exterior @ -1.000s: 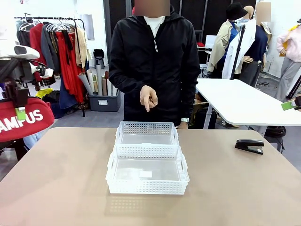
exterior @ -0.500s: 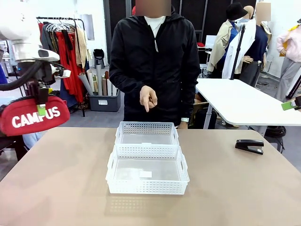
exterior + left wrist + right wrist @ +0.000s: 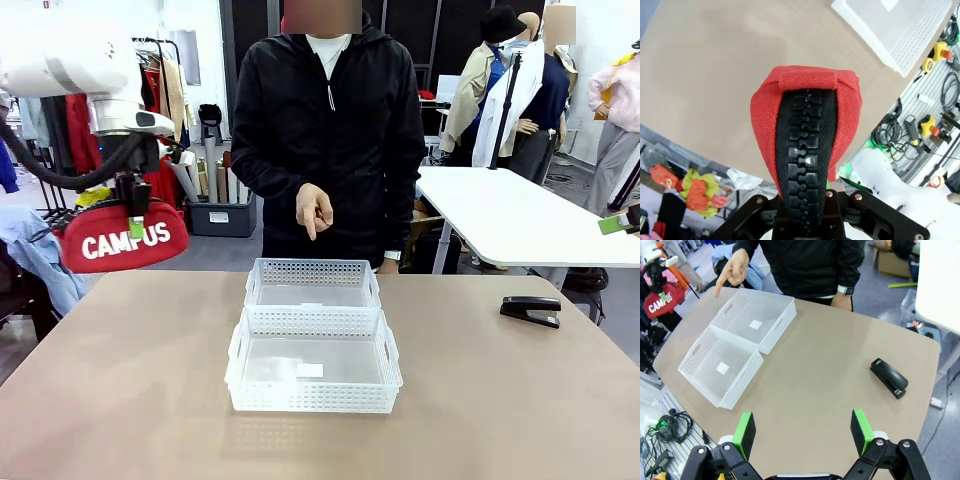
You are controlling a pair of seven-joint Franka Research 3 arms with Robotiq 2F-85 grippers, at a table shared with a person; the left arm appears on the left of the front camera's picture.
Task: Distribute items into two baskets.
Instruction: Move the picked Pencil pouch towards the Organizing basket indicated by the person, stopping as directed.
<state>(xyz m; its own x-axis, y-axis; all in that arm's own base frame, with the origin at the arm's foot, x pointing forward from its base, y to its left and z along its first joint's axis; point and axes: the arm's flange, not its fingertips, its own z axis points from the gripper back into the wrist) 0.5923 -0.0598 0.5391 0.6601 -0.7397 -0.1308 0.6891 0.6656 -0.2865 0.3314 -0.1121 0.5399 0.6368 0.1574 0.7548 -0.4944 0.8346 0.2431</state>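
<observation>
Front view: left pincer (image 3: 133,222) is pressed together on the top edge of a red fabric zip pouch with white "CAMPUS" lettering (image 3: 125,242). The pouch hangs below the fingers, lettering upright and facing the camera, in the air over the far left edge of the tan tabletop (image 3: 130,380) and well apart from the baskets. Two matching white perforated plastic baskets sit mid-tabletop, touching end to end. The far basket (image 3: 312,270) lies toward the person and the near basket (image 3: 312,398) toward the robot. A small black stapler (image 3: 531,309) lies flat on the right side of the tabletop, well apart from both baskets. The person's hand (image 3: 314,210) is held over the far basket, index finger pointing down. Left wrist view: the pouch's black zipper runs up from between the fingers, which pinch the pouch from both sides at the picture's bottom edge. Right wrist view: right pincer (image 3: 802,427) is spread wide with nothing between its green pads. It is high above the tabletop, stapler off to its right and baskets to its left.
</observation>
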